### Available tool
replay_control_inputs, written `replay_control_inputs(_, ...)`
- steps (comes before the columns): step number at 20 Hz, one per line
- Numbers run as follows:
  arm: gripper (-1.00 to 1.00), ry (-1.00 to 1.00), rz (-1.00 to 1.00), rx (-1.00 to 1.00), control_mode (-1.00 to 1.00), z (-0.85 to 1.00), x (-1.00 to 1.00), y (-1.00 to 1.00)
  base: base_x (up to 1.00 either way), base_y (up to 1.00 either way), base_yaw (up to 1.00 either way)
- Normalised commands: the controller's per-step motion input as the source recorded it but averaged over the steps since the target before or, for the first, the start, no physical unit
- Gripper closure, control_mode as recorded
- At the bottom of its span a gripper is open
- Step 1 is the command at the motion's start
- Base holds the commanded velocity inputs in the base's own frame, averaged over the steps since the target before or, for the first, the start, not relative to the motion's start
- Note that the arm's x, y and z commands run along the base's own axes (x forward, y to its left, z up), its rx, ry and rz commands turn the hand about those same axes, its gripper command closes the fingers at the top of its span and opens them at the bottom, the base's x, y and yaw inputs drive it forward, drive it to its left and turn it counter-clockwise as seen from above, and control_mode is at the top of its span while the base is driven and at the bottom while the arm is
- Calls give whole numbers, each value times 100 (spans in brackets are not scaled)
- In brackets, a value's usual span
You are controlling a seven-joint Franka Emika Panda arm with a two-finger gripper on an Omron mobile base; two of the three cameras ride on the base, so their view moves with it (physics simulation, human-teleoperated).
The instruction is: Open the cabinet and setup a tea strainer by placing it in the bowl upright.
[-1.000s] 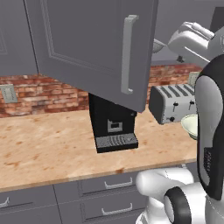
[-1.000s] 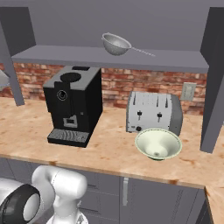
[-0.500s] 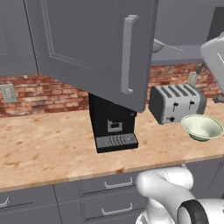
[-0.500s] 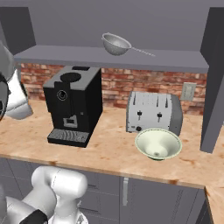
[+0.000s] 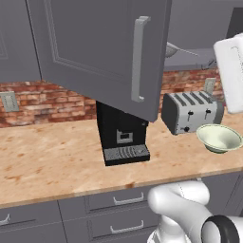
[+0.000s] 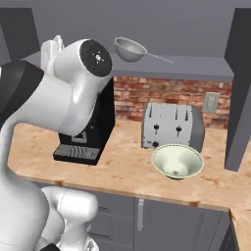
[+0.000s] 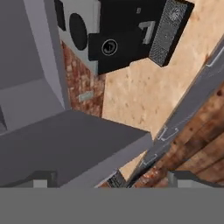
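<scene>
Arm now swung across from left to right since a moment ago, off the door. Hand (image 7: 109,177) released, fingers spread, holding nothing. Bowl (image 6: 177,161) near on desk (image 5: 52,161), right, before toaster (image 6: 171,125). Cabinet (image 5: 95,42) door open. Strainer (image 6: 130,49) far up on shelf, ungrasped: next target. In left view, strainer mostly hidden behind door.

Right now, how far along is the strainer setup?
Done: the cabinet door stands swung open. In hand: nothing; the gripper is open and empty, its camera looking down past the door at the coffee machine. Left: the tea strainer sits on the cabinet shelf, and the bowl by the toaster is empty.
</scene>
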Motion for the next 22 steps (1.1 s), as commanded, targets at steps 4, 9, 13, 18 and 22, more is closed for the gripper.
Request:
replay_control_inputs(4, -100, 14, 37, 24, -100, 0, 91, 24, 0, 0, 0)
replay_control_inputs(9, -100, 10, 44, 18, -100, 0, 72, 29, 0, 0, 0)
replay_control_inputs(13, -100, 2, 44, 3, -100, 0, 22, 48, 0, 0, 0)
replay_control_inputs(18, -100, 1, 41, 0, -100, -7, 6, 54, 0, 0, 0)
replay_control_inputs(22, -100, 1, 23, 0, -100, -9, 0, 45, 0, 0, 0)
